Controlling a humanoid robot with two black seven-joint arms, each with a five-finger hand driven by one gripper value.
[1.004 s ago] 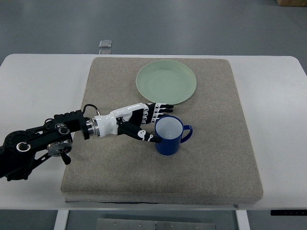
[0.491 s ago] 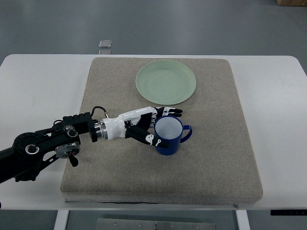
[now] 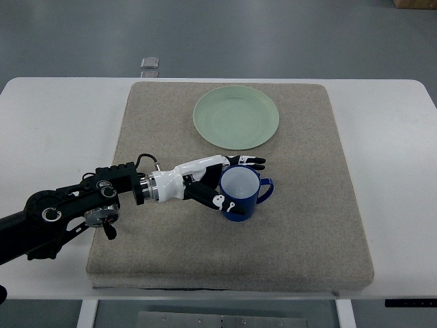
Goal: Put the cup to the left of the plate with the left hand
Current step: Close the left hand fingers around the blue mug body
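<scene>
- Cup (image 3: 240, 193), blue with a pale inside and a handle, stands upright on the coarse grey mat (image 3: 300, 225), near the round green plate (image 3: 236, 117).
- Left hand (image 3: 217, 180) is open around the cup's side, thumb in front, fingers behind; contact partly hidden.

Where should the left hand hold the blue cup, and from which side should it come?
Best on the round body of the cup, coming from its left. The cup stands upright and its handle points right, so the left wall is free for fingers to wrap. The left hand is already there, with fingers around the rim side and thumb in front.
</scene>
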